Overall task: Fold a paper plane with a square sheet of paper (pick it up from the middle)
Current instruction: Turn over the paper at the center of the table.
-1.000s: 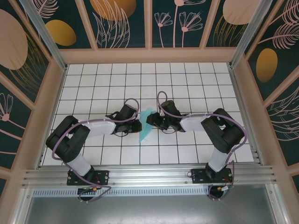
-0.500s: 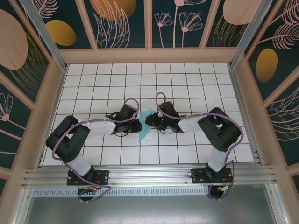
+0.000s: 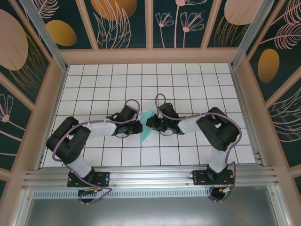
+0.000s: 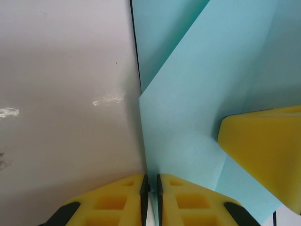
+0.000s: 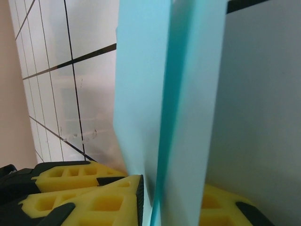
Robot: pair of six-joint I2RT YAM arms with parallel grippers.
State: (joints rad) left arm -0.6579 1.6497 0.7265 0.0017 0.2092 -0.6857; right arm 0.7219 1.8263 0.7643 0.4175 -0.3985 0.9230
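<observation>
left hand point(image 4: 150, 178): slightly open around edge of folded paper point(image 3: 146, 128) | right hand point(image 5: 171, 187): straddling folded paper, clamped or not cannot tell | folded paper: between both hands, mid tabletop point(image 3: 188, 84)

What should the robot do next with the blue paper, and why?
Probably squeeze the right fingers fully shut. The folded paper stands between them, and the left fingers are slightly open around its edge, so a firm right pinch, then a left one, would let both arms hold it for the next crease.
</observation>
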